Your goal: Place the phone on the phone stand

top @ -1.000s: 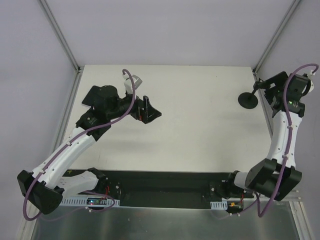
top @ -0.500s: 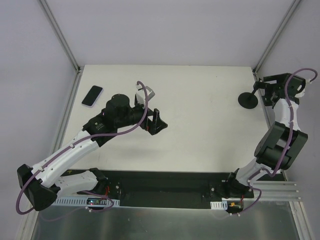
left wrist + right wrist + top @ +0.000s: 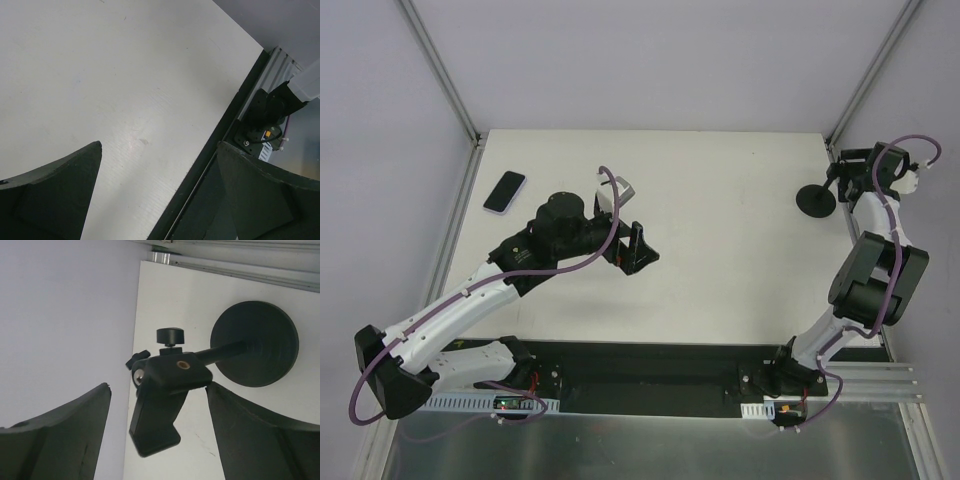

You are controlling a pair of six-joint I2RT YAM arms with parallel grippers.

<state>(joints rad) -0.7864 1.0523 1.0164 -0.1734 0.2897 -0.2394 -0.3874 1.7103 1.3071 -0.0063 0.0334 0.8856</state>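
Left gripper (image 3: 638,250) shifted, one phone (image 3: 505,192), one stand (image 3: 817,200)

The desk (image 3: 720,250) is bare across its middle, leaving wide passage between the left claw (image 3: 638,248), which hovers with fingers spread and nothing between them, and the far right corner. The phone (image 3: 505,192) lies flat near the far left edge, close to the side rail (image 3: 460,215), with open desk on its right. The phone stand (image 3: 817,200) sits tight in the far right corner, hemmed in by the wall and the corner post (image 3: 850,120). The right claw (image 3: 157,390) straddles its bracket, fingers apart on either side.
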